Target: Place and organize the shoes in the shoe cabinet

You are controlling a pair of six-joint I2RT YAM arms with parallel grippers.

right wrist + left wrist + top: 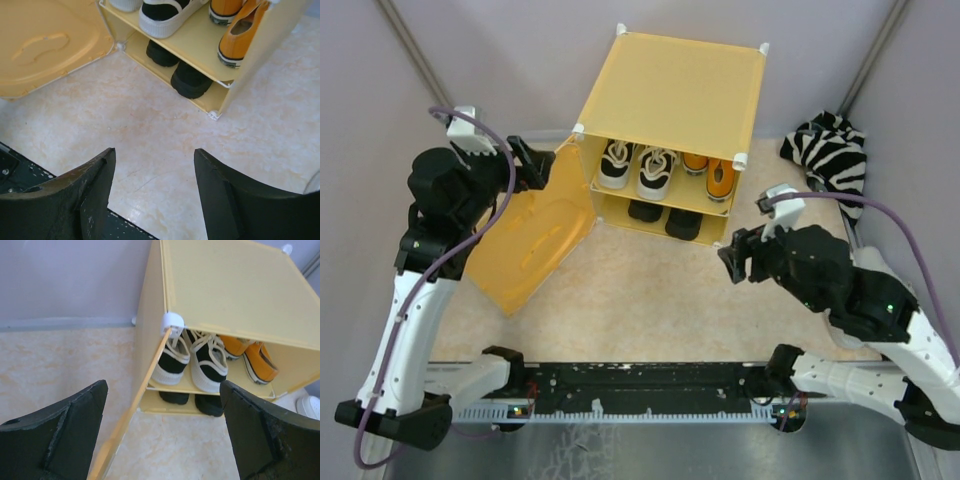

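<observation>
Beige bench [650, 300], grey walls. My left hand [163, 387] is spread wide and empty, with the open door [535, 240] edge beside one finger. My right hand [154, 151] gapes too, holding nothing. The yellow cabinet [670, 85] holds two black-and-white sneakers [657, 172] and two orange sneakers [720, 178] on its upper shelf [192, 42], and two black shoes [683, 222] below.

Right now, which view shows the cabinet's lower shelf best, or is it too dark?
Top external: lower shelf of the shoe cabinet is shadowed, dark shoes there read as blobs. Left wrist: same. Right wrist: evenly lit, their outlines clearest.
</observation>
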